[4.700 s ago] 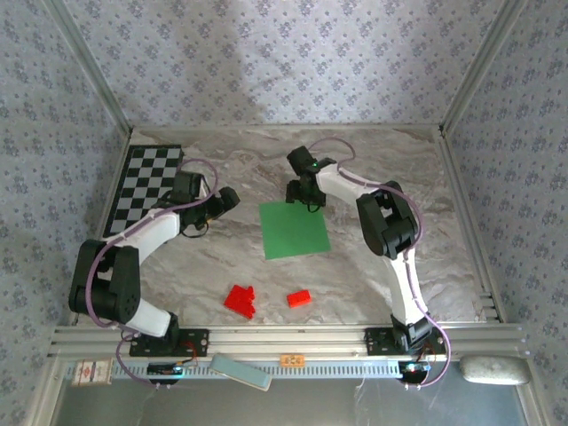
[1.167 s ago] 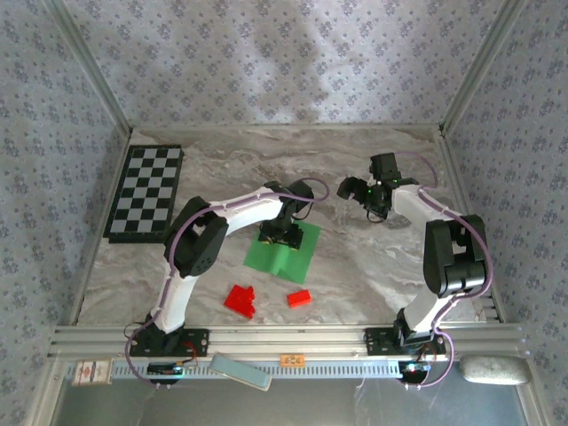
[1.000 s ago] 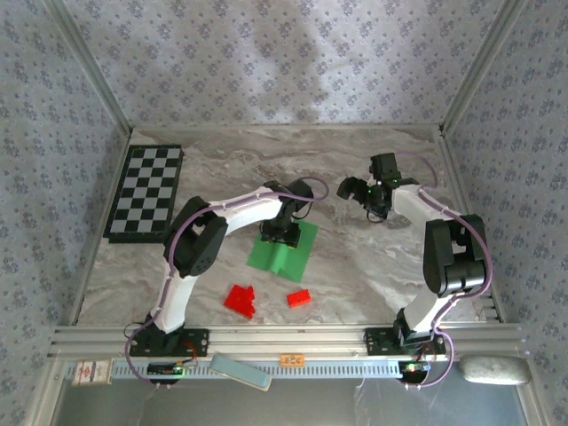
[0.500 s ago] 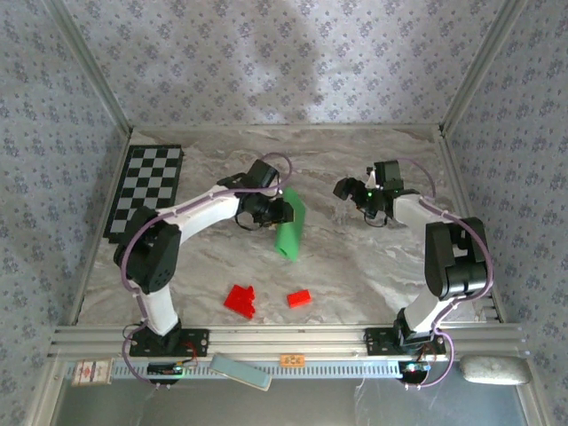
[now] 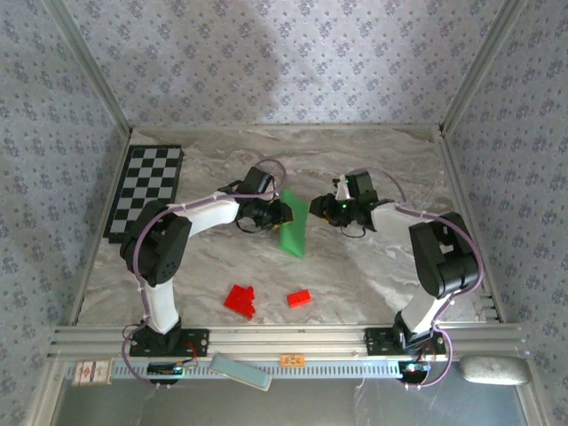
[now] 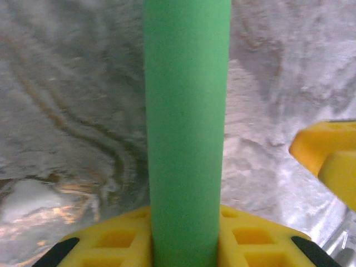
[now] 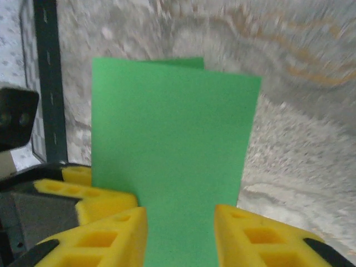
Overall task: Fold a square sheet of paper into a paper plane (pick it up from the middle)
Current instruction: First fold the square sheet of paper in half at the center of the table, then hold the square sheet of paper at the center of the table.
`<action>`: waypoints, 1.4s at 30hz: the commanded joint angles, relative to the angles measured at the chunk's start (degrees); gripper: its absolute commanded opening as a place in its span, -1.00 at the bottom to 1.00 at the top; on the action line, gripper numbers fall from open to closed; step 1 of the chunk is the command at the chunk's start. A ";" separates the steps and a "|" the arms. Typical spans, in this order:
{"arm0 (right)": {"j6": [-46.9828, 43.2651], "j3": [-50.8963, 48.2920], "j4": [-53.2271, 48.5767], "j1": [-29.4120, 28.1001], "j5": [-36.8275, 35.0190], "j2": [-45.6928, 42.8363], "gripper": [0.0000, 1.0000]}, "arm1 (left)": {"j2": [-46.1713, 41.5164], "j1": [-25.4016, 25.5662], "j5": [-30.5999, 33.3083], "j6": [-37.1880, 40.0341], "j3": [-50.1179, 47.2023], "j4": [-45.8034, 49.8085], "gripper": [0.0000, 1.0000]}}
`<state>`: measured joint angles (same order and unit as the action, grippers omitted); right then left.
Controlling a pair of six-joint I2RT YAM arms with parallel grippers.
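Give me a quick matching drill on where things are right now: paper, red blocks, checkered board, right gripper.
Things:
1. square sheet of paper
2. red blocks
3. checkered board
4. right gripper

Places:
A. far left of the table
B. lying flat, nearer the arm bases than the paper
C. held off the table in the left gripper, bent over
D. close by the paper's right side

Pairs: 1-C, 2-B, 3-A, 4-D
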<state>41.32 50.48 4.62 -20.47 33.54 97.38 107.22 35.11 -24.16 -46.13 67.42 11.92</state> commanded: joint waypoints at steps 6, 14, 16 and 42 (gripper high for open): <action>-0.53 3.18 -2.42 -4.39 1.22 7.38 -0.59 | 1.58 -0.47 4.56 0.40 -1.92 0.90 -0.48; -2.33 7.08 -7.96 -5.93 -1.11 11.27 -0.69 | 2.16 -0.41 5.86 1.36 -1.67 2.89 -0.48; -2.94 7.82 -9.94 -6.21 -2.37 12.09 -0.70 | 2.25 -0.45 6.10 1.57 -1.37 3.41 -0.46; 2.43 13.33 -14.33 -8.82 -2.23 13.82 -0.60 | 0.07 3.47 19.41 1.37 4.75 22.14 0.40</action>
<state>43.18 63.07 -7.51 -29.39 30.04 111.09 106.04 38.44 -6.13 -46.30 69.80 31.44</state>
